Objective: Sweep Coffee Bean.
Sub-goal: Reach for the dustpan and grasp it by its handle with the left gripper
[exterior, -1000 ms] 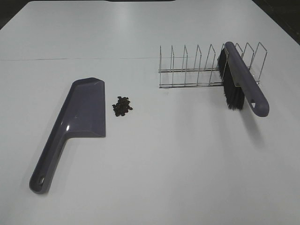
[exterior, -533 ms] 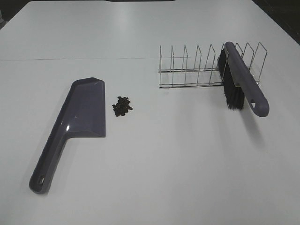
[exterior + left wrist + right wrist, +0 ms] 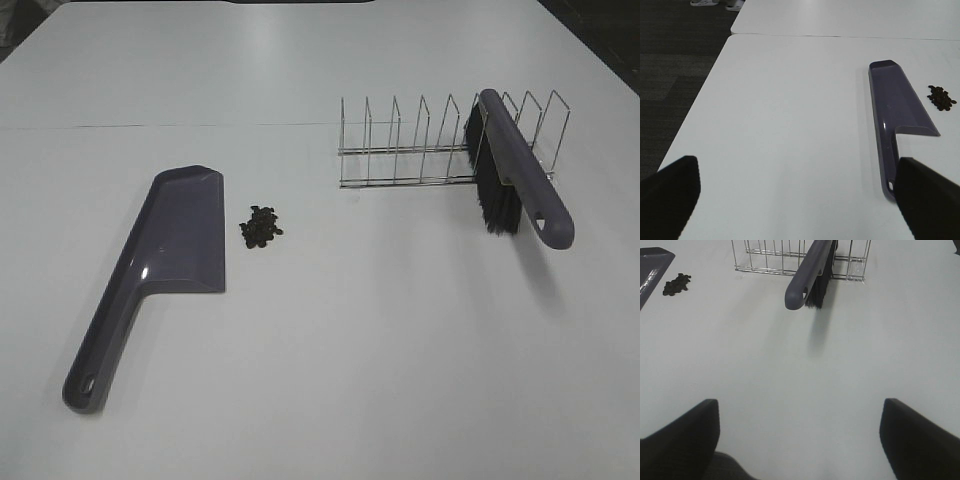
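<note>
Currently, brush (image 3: 520, 160) in rack (image 3: 395, 152), beans (image 3: 260, 227) beside dustpan (image 3: 180, 230)

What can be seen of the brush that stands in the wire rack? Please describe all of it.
The brush has a long grey-purple back and handle, plastic by its look, with a hanging hole near the free end, and black bristles pointing down. It leans tilted in the wire rack, its handle end jutting out past the rack above the white table. Only the rack clearly touches it; whether the bristle tips meet the table is unclear.
</note>
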`<state>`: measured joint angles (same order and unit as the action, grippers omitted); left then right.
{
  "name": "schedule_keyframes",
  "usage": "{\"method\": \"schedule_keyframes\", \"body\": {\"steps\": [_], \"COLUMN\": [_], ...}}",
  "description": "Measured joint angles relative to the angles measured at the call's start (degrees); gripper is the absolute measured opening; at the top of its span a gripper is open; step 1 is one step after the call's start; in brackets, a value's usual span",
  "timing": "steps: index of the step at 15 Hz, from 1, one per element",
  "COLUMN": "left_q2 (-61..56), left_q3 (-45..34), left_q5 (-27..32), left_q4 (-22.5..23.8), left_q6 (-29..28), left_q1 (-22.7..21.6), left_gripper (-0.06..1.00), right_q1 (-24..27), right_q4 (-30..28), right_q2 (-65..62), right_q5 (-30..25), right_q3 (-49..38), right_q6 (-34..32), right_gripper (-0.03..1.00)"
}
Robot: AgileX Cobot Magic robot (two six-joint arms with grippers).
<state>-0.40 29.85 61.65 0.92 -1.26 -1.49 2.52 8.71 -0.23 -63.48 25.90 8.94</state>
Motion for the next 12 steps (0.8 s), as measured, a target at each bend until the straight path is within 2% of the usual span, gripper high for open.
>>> {"method": "schedule_keyframes", "body": {"steps": [12], "left_q2": [1.3], "left_q3": [0.0], "left_q5": [0.0], "left_q4": [0.0], "left_q6": [0.0], "left_q1": [0.0], "left_gripper": [0.98], "right_q1": [0.0], "right_q4": [0.0], "right_q2": [0.0], "right_q5": [-0.1], "right_q3": [0.0], "right_q6": [0.1], "right_gripper": [0.75]}}
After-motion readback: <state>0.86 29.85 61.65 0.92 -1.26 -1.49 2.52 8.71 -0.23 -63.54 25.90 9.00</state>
